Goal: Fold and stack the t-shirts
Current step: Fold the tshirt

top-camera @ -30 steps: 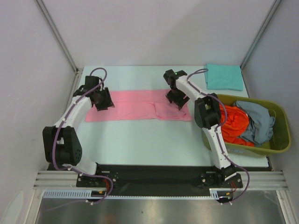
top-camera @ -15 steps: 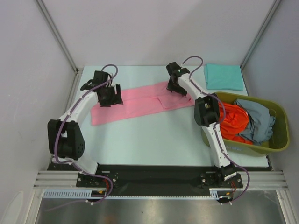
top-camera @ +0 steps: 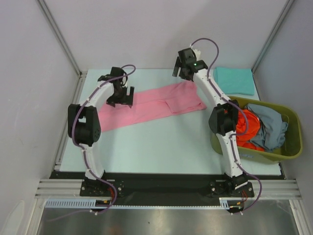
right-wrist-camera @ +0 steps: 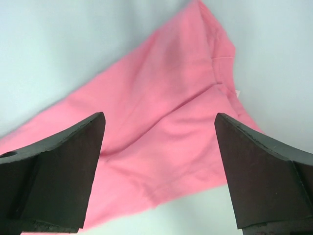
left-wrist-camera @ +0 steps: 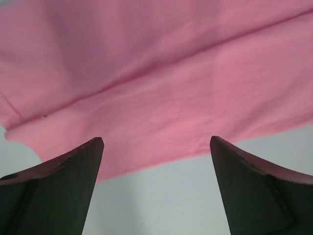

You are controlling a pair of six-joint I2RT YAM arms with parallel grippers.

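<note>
The pink t-shirt [top-camera: 151, 105] lies flat as a long folded strip, slanting from lower left to upper right across the table. It fills the upper part of the left wrist view [left-wrist-camera: 161, 88] and the middle of the right wrist view [right-wrist-camera: 161, 137]. My left gripper [top-camera: 125, 94] hovers over the strip's left part, open and empty [left-wrist-camera: 156, 147]. Above the strip's far right end, my right gripper [top-camera: 181, 71] is open and holds nothing [right-wrist-camera: 159, 127]. A folded teal t-shirt [top-camera: 234, 81] lies at the back right. Orange-red [top-camera: 242, 129] and grey-blue [top-camera: 268, 127] t-shirts sit in the basket.
An olive-green plastic basket [top-camera: 292, 149] stands at the right edge of the pale table [top-camera: 161, 147], close beside the right arm's base link. Grey walls with metal posts close in the back and sides.
Both grippers opened and let go of the pink t-shirt, which swung from level to slanted. The right arm lifted and both arms moved toward the back, the left one rightward.
</note>
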